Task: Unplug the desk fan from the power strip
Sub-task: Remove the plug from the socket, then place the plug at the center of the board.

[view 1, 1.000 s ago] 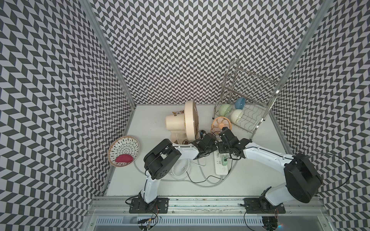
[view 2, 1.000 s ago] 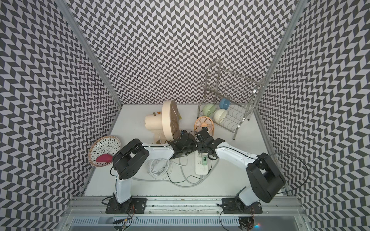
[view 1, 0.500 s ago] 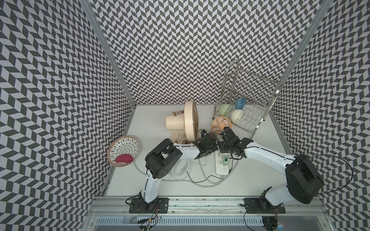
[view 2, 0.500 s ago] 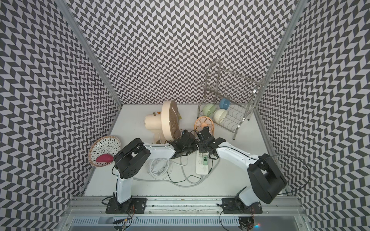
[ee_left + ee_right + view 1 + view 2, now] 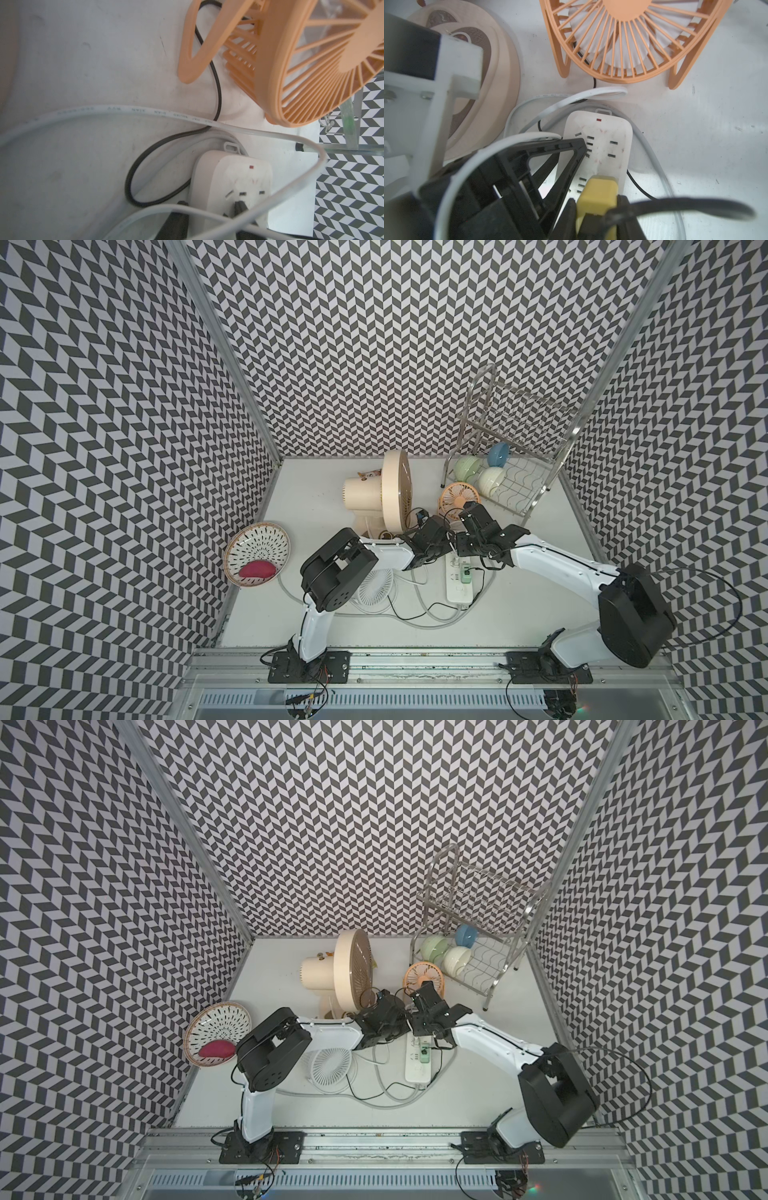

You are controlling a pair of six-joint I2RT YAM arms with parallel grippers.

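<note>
One step is done and one is left, by my reckoning: my right pincer (image 5: 597,200) is closed on the yellowish plug (image 5: 598,187), which is clear of the power strip (image 5: 610,133) lying on the worktop (image 5: 695,135) right beneath both pincers. My left pincer (image 5: 209,205), part open, has one finger on the strip's face just ahead of the plug and holds nothing. Setting the plug down remains. Lettering runs along the white cord (image 5: 124,110) ahead of my left pincer, too smeared to read; I see no brand elsewhere.
</note>
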